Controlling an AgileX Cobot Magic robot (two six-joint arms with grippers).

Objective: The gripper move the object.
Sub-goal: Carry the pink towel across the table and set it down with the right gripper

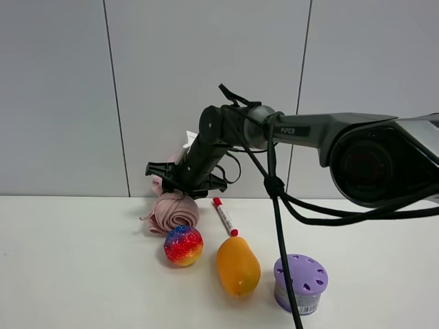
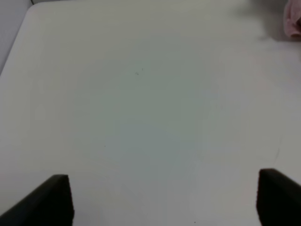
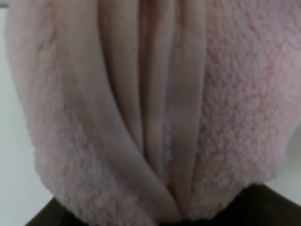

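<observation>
The pale pink rolled towel (image 1: pixel 175 211) lies at the back of the white table (image 1: pixel 75 267), near the wall. My right gripper (image 1: pixel 184 184) reaches across from the right and sits right on top of the towel, jaws drawn in and gripping it. In the right wrist view the towel (image 3: pixel 150 108) fills the frame between the dark finger bases. My left gripper (image 2: pixel 164 200) is open and empty over bare table; a pink edge of the towel (image 2: pixel 292 21) shows at one corner of the left wrist view.
A rainbow ball (image 1: pixel 183 245) sits just in front of the towel. A red-capped marker (image 1: pixel 224 216), an orange mango toy (image 1: pixel 238 266) and a purple round container (image 1: pixel 300 282) lie to the right. The right arm's cables (image 1: pixel 278 205) hang over the table.
</observation>
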